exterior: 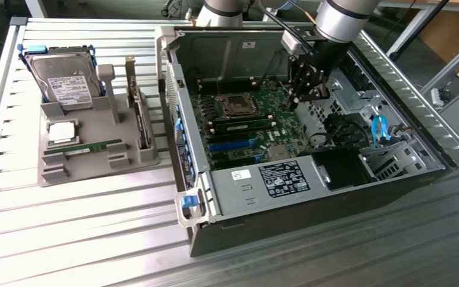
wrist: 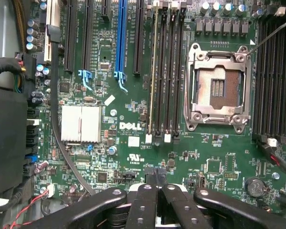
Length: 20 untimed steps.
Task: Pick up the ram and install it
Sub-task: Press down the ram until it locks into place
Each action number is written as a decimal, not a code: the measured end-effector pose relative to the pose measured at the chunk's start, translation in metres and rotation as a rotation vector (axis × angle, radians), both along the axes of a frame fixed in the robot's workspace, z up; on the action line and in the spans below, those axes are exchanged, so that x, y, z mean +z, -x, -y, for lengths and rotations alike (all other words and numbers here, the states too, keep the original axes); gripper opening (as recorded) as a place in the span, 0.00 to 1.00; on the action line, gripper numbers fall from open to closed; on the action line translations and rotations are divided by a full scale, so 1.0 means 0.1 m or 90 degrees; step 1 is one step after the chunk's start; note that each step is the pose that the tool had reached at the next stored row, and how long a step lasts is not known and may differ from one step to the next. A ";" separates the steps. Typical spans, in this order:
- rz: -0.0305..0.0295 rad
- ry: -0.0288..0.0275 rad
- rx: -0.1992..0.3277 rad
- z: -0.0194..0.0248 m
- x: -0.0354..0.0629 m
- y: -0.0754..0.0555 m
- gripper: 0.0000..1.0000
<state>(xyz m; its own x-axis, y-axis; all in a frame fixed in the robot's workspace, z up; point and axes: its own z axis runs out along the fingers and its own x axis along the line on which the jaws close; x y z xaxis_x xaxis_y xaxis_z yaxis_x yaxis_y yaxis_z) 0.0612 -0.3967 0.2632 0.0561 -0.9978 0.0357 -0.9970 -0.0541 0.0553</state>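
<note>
Jaws (exterior: pixel 305 101) are pressed together and pinch nothing; in the wrist view their tips (wrist: pixel 156 175) meet with no part between them. They hang inside the open computer case (exterior: pixel 213 51), above the motherboard (wrist: pixel 133 157) and near the empty processor socket (wrist: pixel 218 86).

Position of the task's part: the ram (exterior: pixel 82 148) stands on its long edge in a cradle of the grey fixture (exterior: pixel 94 170) on the tabletop (exterior: pixel 78 227), at the exterior view's left, well apart from the jaws. The same fixture carries the hard drive (exterior: pixel 66 81) and the silver processor chip (exterior: pixel 60 133).

Note: a seated module (exterior: pixel 241 127) already stands on edge in one memory slot beside the socket. In the wrist view its edge (wrist: pixel 154 71) fills the slot furthest from the socket in that bank. The neighbouring slots (wrist: pixel 169 71) are vacant.

Step in hand (judgement): pick-up of the fixture's stick has not been made. The arm is stationed over the installation area with nothing gripped.

Requirements for a pick-up (judgement):
- Jaws must be spread before descent.
- Grip should fall on the upper long edge of the board, clear of the chips and contacts.
- Insertion needs a vacant slot, the stick upright and aligned along it.
</note>
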 end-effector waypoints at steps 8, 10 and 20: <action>0.0000 -0.0001 0.000 0.000 -0.028 0.27 0.09; 0.0000 -0.0001 0.000 0.000 -0.058 0.32 0.09; 0.0000 -0.0001 0.000 0.054 -0.169 0.39 0.09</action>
<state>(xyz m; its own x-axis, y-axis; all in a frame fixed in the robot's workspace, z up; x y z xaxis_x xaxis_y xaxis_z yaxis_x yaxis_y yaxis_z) 0.0225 -0.4021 0.2464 0.0563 -0.9978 0.0356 -0.9970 -0.0543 0.0553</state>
